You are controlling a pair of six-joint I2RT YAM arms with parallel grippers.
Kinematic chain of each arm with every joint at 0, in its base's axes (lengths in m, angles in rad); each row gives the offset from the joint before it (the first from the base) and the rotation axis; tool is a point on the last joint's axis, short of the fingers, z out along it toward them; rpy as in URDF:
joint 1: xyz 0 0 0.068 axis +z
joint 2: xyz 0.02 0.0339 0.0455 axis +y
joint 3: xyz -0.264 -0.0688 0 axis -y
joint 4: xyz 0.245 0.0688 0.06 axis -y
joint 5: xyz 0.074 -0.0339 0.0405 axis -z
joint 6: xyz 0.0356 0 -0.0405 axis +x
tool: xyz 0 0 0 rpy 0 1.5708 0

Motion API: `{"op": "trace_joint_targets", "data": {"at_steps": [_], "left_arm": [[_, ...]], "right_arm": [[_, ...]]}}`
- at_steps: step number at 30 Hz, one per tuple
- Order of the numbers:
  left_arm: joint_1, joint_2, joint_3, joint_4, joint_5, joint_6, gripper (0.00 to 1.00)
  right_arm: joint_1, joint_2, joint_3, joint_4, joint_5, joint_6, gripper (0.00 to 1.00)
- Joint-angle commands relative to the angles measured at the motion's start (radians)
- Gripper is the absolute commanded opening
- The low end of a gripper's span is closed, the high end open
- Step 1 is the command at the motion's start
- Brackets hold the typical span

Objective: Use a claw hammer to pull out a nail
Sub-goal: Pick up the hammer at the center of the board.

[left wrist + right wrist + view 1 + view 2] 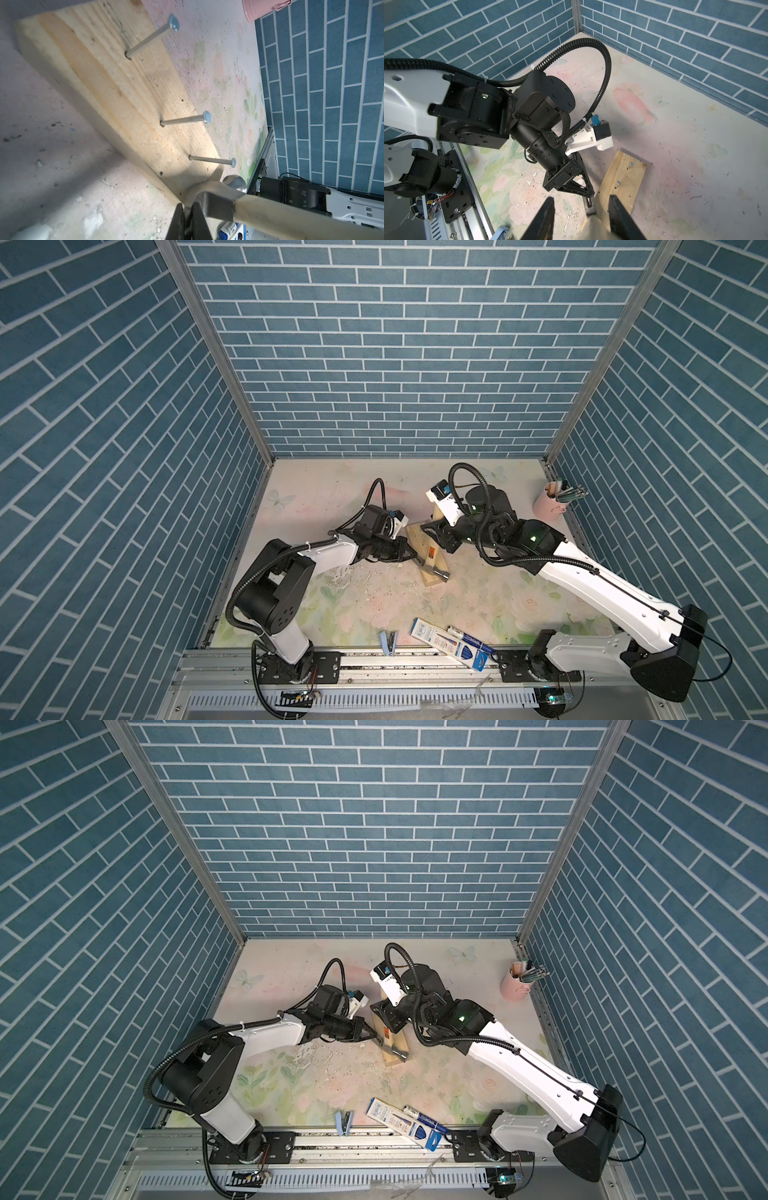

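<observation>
The claw hammer [434, 568] stands head-down on a pale wooden block [417, 538] mid-table, its wooden handle [593, 228] pointing up. Three nails stand out of the block [104, 83]; the nail [209, 159] closest to the steel head [216, 197] is free of the claw. My left gripper [188, 209] is shut on the tip of the claw, at the block's left side [372, 1038]. My right gripper [581, 198] is open, its fingers [618, 212] astride the handle with gaps on both sides.
A pink cup [548, 504] with pens stands at the back right by the wall. Blue-and-white packs [449, 641] and a light blue clip [388, 641] lie at the front edge. White crumbs [353, 576] litter the mat left of the block.
</observation>
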Motion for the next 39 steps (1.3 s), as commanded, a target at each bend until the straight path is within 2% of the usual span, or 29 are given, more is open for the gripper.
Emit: {"op": "trace_joint_targets", "data": {"at_steps": [1,21,39], "left_arm": [[0.007,0.001,0.008,-0.093,-0.129,0.03,0.02],[0.006,0.002,0.018,-0.123,-0.145,0.044,0.02],[0.003,0.004,0.03,-0.152,-0.163,0.058,0.03]], "right_arm": [[0.002,-0.013,0.037,-0.097,-0.007,-0.021,0.42],[0.002,0.006,0.114,-0.245,-0.004,-0.063,0.32],[0.002,0.03,0.13,-0.247,0.008,-0.1,0.31]]}}
